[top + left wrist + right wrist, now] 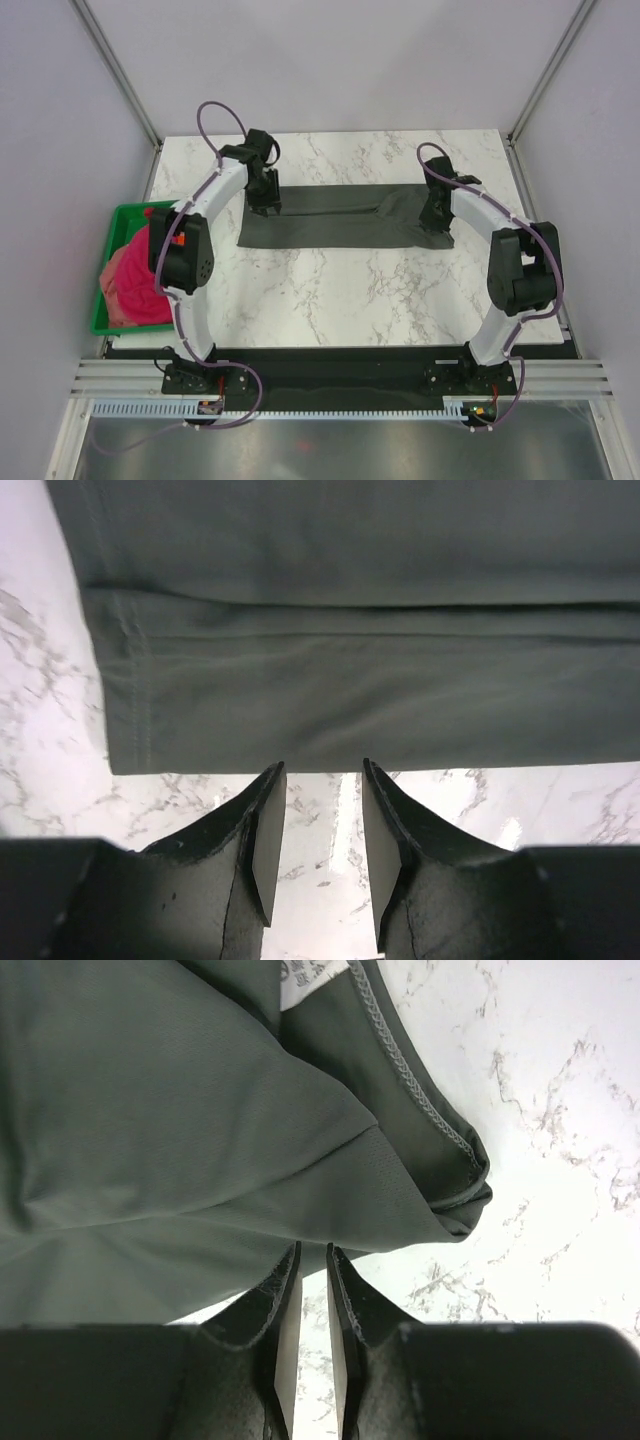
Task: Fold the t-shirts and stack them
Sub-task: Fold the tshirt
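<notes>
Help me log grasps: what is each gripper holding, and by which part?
Nothing is held. The left gripper and right gripper both stand open at the grey t-shirt edge, jaws empty.

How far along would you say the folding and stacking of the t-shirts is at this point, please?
Early on. Done: the grey t-shirt lies on the table folded lengthwise into a long band. In hand: the left gripper and right gripper sit at its two ends, jaws apart, holding nothing. Left: folding that band shorter, then the pink t-shirts, bunched in the green bin, and the stacking.
</notes>
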